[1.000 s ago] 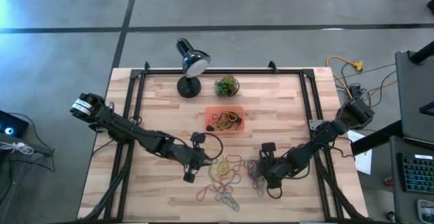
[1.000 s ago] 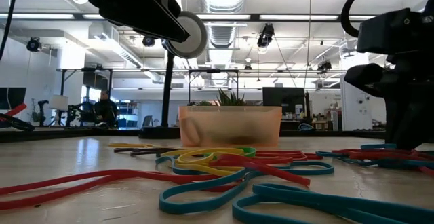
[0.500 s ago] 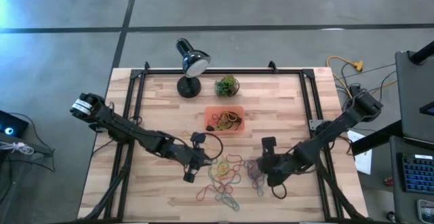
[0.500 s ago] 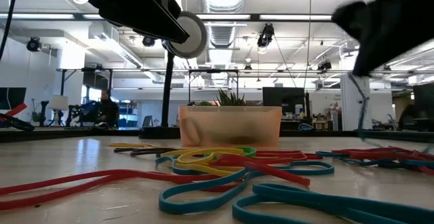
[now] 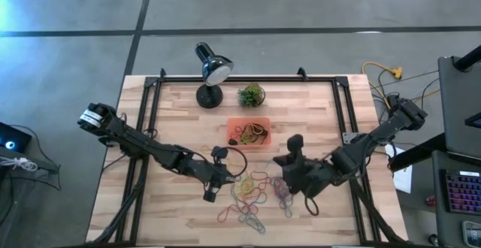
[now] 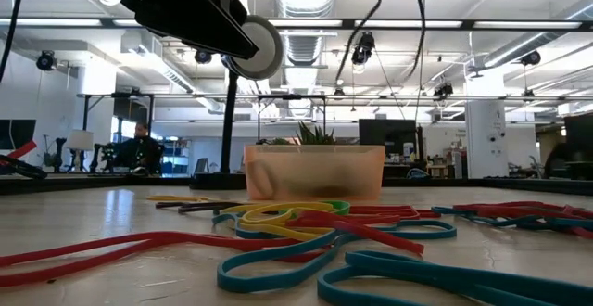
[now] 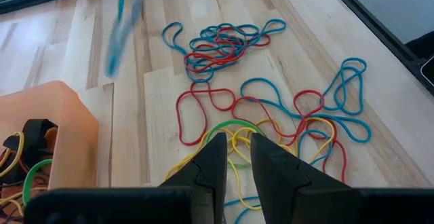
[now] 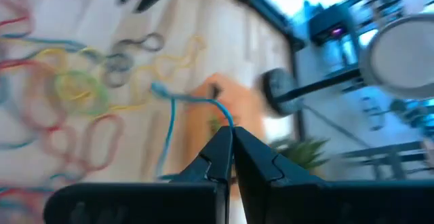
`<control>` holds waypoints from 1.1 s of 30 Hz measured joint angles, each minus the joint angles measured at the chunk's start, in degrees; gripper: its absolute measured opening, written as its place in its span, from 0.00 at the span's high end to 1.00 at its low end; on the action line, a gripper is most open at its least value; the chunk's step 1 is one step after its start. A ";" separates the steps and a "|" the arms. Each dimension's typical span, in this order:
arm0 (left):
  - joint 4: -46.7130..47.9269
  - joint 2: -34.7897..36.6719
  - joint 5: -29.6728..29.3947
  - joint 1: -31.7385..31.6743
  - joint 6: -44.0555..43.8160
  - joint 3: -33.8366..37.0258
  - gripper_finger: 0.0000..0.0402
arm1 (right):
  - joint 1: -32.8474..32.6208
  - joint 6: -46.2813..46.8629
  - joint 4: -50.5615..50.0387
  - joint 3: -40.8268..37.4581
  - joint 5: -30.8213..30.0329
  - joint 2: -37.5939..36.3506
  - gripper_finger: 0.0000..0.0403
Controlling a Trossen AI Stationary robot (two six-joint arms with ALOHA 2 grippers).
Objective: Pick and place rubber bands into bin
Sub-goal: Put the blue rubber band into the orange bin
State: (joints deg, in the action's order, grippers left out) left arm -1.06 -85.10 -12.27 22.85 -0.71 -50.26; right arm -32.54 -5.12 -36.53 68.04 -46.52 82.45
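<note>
Rubber bands [image 5: 252, 195] in mixed colours lie loose on the wooden table, and they also show in the low view [image 6: 306, 227] and the left wrist view [image 7: 230, 47]. The orange bin [image 5: 250, 133] stands beyond them with a few bands inside. My right gripper [image 5: 282, 165] is raised to the right of the bin and shut on a blue rubber band [image 8: 166, 102]. That band shows blurred in the left wrist view [image 7: 122, 27]. My left gripper [image 7: 234, 142] hovers over the yellow and red bands, slightly open, with nothing between its fingers. My right gripper pinches the blue rubber band [image 8: 220, 112] between its two fingertips, at one spot on the loop. The fingers slant downward, pointing toward the bin. The rest of the band hangs slack below the tips, clear of the table.
A black desk lamp [image 5: 210, 71] and a green plant ball [image 5: 252, 95] stand at the far edge behind the bin. Black frame rails [image 5: 150, 120] run along the table's left and right sides. Bare wood lies near the front left.
My right gripper has risen from the pile at the table's right, staying shut, and has rolled and tipped up. It has shifted slightly toward the bin. The blue band came up with it and now hangs clear of the table. My left gripper kept still.
</note>
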 joint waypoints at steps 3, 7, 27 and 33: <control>0.00 0.00 -0.01 0.00 0.02 0.00 0.87 | 3.24 -4.17 0.13 2.36 -0.58 0.00 0.98; 0.00 0.00 -0.01 0.00 0.02 0.00 0.87 | 8.69 -7.97 1.17 3.51 -0.11 0.00 0.98; 0.04 0.00 -0.07 0.00 1.60 0.04 0.87 | 34.51 -12.48 25.11 -5.14 23.14 2.48 0.98; 0.15 0.00 -0.07 0.00 1.64 0.07 0.87 | 37.28 -11.62 28.17 -7.40 26.80 6.99 0.98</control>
State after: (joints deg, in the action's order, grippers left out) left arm -0.91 -85.10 -12.34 22.85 0.93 -50.19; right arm 4.74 -16.74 -8.36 60.63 -19.72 89.44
